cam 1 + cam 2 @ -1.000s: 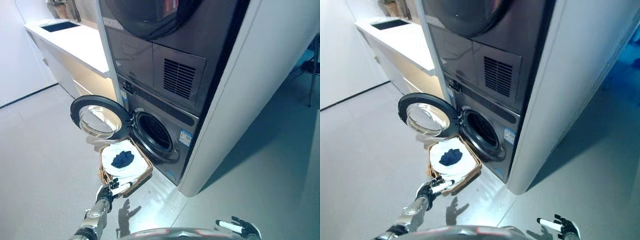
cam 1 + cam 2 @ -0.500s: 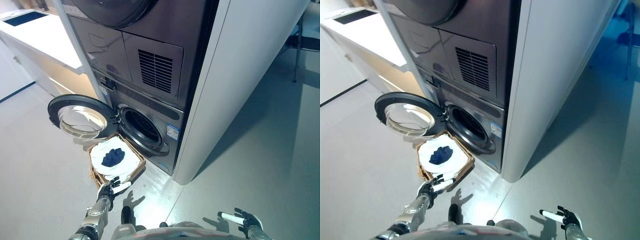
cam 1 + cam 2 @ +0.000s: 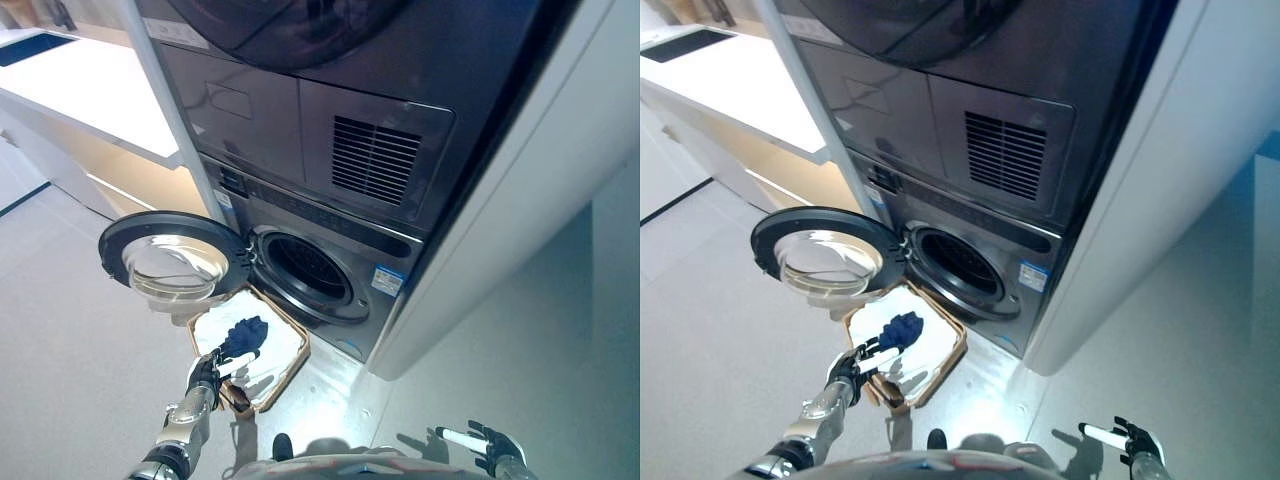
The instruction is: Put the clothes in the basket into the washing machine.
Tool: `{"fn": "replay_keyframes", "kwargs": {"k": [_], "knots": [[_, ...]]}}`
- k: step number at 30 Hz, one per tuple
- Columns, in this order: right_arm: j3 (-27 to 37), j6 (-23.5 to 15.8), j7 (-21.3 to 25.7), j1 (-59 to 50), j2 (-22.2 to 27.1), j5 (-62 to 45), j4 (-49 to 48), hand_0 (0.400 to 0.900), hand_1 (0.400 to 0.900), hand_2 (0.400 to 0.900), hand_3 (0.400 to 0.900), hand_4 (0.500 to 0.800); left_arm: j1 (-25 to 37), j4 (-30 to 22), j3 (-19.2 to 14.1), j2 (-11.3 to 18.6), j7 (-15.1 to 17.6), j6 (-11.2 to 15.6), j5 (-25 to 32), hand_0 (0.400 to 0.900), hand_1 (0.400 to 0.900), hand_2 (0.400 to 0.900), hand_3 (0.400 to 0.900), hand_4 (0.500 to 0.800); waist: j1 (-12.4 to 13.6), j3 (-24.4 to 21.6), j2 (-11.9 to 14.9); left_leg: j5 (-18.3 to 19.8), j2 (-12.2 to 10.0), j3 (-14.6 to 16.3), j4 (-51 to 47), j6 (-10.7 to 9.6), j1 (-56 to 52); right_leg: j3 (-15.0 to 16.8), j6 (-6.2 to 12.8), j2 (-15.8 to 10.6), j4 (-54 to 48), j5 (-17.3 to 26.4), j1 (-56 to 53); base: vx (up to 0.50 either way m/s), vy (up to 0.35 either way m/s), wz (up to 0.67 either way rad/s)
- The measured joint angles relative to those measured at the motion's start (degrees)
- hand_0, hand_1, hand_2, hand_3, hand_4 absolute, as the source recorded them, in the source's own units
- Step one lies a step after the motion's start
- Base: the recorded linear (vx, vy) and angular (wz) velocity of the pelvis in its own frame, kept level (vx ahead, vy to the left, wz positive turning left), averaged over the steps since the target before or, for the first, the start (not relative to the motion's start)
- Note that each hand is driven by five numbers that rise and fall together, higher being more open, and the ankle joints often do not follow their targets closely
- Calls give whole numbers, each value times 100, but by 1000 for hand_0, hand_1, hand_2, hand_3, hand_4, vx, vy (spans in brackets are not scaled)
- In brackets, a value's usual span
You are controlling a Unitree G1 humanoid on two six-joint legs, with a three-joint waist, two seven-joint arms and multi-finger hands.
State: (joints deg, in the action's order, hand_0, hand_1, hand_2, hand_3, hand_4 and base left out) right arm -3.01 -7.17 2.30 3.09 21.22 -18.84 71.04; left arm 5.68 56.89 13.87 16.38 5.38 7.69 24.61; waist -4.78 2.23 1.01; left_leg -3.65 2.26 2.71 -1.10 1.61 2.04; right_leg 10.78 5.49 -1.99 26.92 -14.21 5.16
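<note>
Washing machine [image 3: 315, 275] w/ round door [image 3: 172, 260] hanging open at 9 o'clock; basket [image 3: 285, 362] sitting below the drum, holding white cloth [image 3: 275, 345] and dark garment [image 3: 243, 332]; left hand [image 3: 206, 374] reaching over basket's 7 o'clock edge, pinching the dark garment; right hand [image 3: 484, 443] idling at 5 o'clock, fingers relaxed.

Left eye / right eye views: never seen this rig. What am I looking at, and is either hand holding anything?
Both pictures come from one stereo camera on a humanoid robot's head, looking down; they show the same scene from slightly different spots. Ahead stands a grey washing machine with its round door swung open to the left, another appliance stacked above it. On the floor below the opening sits a wicker basket holding white cloth and a dark blue garment. The left hand, dark with white fingertips, reaches over the basket's near edge with fingers pinching the dark blue garment. The right hand hangs idle and open at the lower right. A white counter runs along the left.
</note>
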Motion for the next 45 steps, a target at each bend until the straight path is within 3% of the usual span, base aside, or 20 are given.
{"fn": "replay_keyframes", "kwargs": {"k": [2,4,7,9,12,14,16,18,21,26,31,40,45], "knots": [[-6,-5,-7,-59,11,1,-13,900,900,900,900,800,-13,-29,4,8,1,-1,-7,900,900,900,900,800,58,-45,-50,-15,-4,-2,-9,21,-35,-131,172,-20,475,122,259,151,232,5],[-35,-4,-18,-146,-19,2,-27,900,900,900,900,800,-3,23,-3,53,6,-6,-90,900,900,900,900,800,71,-11,-13,44,17,-5,71,65,-29,-235,209,-83,1005,234,518,176,171,5],[-96,-12,-42,-123,-38,2,25,900,900,900,900,800,-11,75,7,105,67,-2,-233,900,900,900,900,800,45,-20,-83,11,-40,-141,-42,184,-138,-393,78,-63,1227,483,673,185,91,19],[-151,-21,-42,-52,-51,3,48,900,900,900,900,800,5,82,15,163,195,-3,-340,900,900,900,900,800,-30,8,-61,-15,-6,-242,-109,222,-125,-375,16,-151,725,440,751,135,3,30],[-286,-20,-33,-94,-81,41,16,900,900,900,900,800,446,683,142,295,483,-28,-992,900,900,900,900,800,-117,236,84,-36,-26,-412,-81,230,-16,-443,70,-225,-728,483,1015,-10,-73,35],[-427,-35,-18,-89,-96,102,-117,900,900,900,900,800,905,1033,392,468,785,-67,-1589,900,900,900,900,800,-193,517,290,18,31,-468,152,103,259,-786,178,-315,-1228,701,1337,-209,-112,53],[-573,-105,38,-114,-132,97,-204,900,900,900,900,800,1636,1269,852,707,1208,-129,-2262,900,900,900,900,800,-368,782,601,190,203,-568,833,-112,991,-839,144,-444,-1299,1388,1747,-312,-127,38],[-580,-147,175,-206,-79,89,-302,900,900,900,900,800,2166,1398,1004,848,1458,-121,-2599,900,900,900,900,800,-409,962,629,284,24,-232,1217,-255,1592,-918,-112,-347,-1383,1728,2091,-151,-75,3],[-587,-361,274,-513,52,88,-681,900,900,900,900,800,2646,1596,1140,1196,1794,-183,-3025,900,900,900,900,800,-536,1100,687,393,-145,-59,1583,-329,2210,-896,-217,-205,-1528,1998,2526,-85,3,-28],[-632,-694,380,-919,314,68,-1070,900,900,900,900,800,3380,1716,1371,1661,2230,-261,-3815,900,900,900,900,800,-785,1319,673,610,-155,90,2089,-214,3021,-672,-105,-134,-1740,2098,3089,-39,23,-24],[-800,-693,370,-899,326,-32,-1248,900,900,900,900,800,3990,1848,1571,2036,2363,-309,-4260,900,900,900,900,800,-872,1478,628,1171,-237,179,3123,-61,3894,-551,-38,-127,-1263,2180,3767,-42,46,-6],[-893,-855,391,-919,496,-148,-1908,900,900,900,900,800,4379,2069,1681,2333,2378,-383,-4254,900,900,900,900,800,-954,1577,552,1921,-264,341,4782,248,5183,-469,98,-143,302,1558,5063,-30,27,-12],[-923,-919,445,-938,520,-252,-2195,900,900,900,900,800,4350,2102,1670,2259,2302,-377,-4042,900,900,900,900,800,-968,1590,566,2114,-333,454,5463,332,5889,-343,129,-91,985,1394,5836,-9,-23,-11]]}}
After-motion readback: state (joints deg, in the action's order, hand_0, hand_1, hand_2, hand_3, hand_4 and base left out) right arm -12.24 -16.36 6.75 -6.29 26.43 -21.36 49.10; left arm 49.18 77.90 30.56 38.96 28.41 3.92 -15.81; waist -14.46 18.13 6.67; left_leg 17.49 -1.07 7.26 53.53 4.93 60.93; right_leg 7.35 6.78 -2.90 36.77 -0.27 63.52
